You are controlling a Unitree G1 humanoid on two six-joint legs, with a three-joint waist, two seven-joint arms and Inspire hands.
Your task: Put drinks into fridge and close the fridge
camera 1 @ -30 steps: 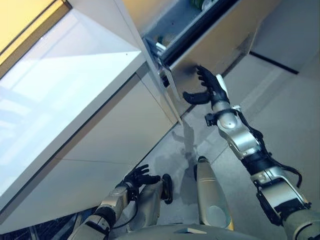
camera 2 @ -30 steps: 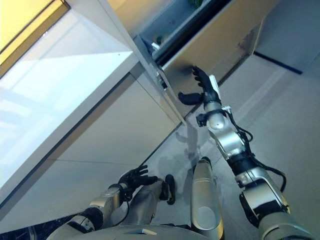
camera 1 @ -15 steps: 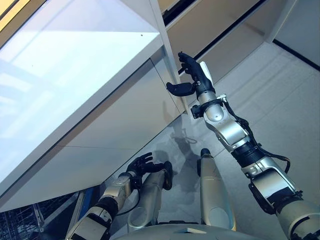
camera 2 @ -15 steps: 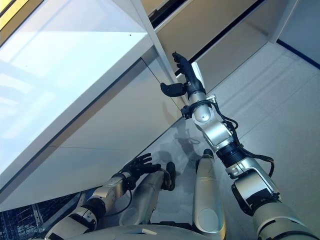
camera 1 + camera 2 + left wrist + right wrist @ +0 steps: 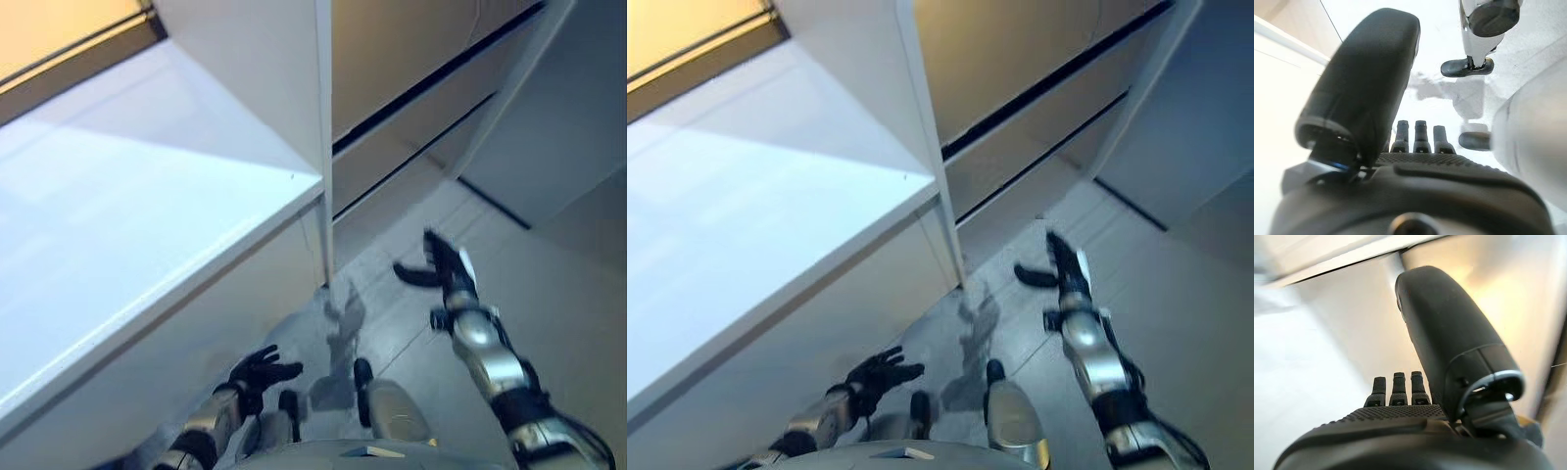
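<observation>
The fridge (image 5: 411, 59) has beige fronts with dark seams between them, and its drawer lies flush with them. My right hand (image 5: 446, 269) is open, thumb spread, and hangs in the air above the floor, apart from the fridge front. In the right wrist view its thumb (image 5: 1449, 333) and straight fingers (image 5: 1396, 387) hold nothing. My left hand (image 5: 257, 370) is low beside the white cabinet, fingers relaxed and empty; it also shows in the left wrist view (image 5: 1366, 93).
A white counter (image 5: 147, 206) with a white cabinet below it fills the left. A tall white upright panel (image 5: 323, 147) stands between the counter and the fridge. A grey wall panel (image 5: 568, 117) is at the right. A grey tiled floor (image 5: 392, 313) lies between them.
The fridge drawer, pulled out a second ago with its contents showing, now lies flush. My right hand has come off the drawer and dropped lower. The camera has shifted.
</observation>
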